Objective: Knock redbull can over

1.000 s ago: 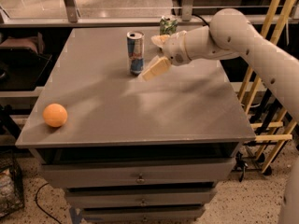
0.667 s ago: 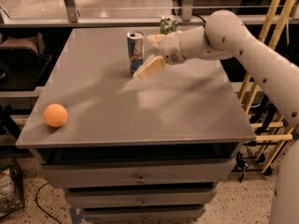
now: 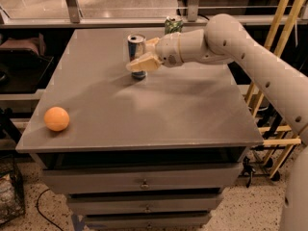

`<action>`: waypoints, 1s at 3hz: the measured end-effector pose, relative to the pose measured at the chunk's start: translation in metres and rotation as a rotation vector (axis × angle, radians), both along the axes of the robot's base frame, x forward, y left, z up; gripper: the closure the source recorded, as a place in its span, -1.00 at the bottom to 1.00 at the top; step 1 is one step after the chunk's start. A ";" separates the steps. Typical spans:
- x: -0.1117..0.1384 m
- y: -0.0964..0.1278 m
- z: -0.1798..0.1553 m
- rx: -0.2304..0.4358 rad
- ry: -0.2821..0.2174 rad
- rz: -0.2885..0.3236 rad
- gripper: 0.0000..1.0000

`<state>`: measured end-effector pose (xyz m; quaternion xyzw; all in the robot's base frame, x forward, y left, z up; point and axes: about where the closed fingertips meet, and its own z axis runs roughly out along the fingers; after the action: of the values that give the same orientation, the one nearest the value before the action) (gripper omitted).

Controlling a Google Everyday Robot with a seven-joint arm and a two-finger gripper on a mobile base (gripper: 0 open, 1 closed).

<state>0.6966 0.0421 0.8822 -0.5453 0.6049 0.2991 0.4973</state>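
A: Gripper [image 3: 143,55] position?

B: Over the far half of the table [image 3: 168,114], jaws spread apart. One finger [image 3: 142,63] lies across the front of the redbull can [image 3: 136,42].

A: Can state?

B: Upright, right at the jaw tips, its middle hidden behind that finger. Green can [image 3: 173,24] stands beyond the wrist. Orange ball [image 3: 57,119] sits well apart from the jaws, near the table's front edge.

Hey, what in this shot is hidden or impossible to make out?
Camera view, all of it:
Redbull can: its middle is covered by the gripper, which sits across its front; whether they touch is unclear.
Green can: bottom hidden behind the arm.
The arm's base is cut off by the right edge.
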 end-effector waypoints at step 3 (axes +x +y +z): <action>-0.019 -0.016 0.065 -0.253 -0.139 0.090 1.00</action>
<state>0.6776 0.0256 0.9471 -0.6496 0.5769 0.2040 0.4512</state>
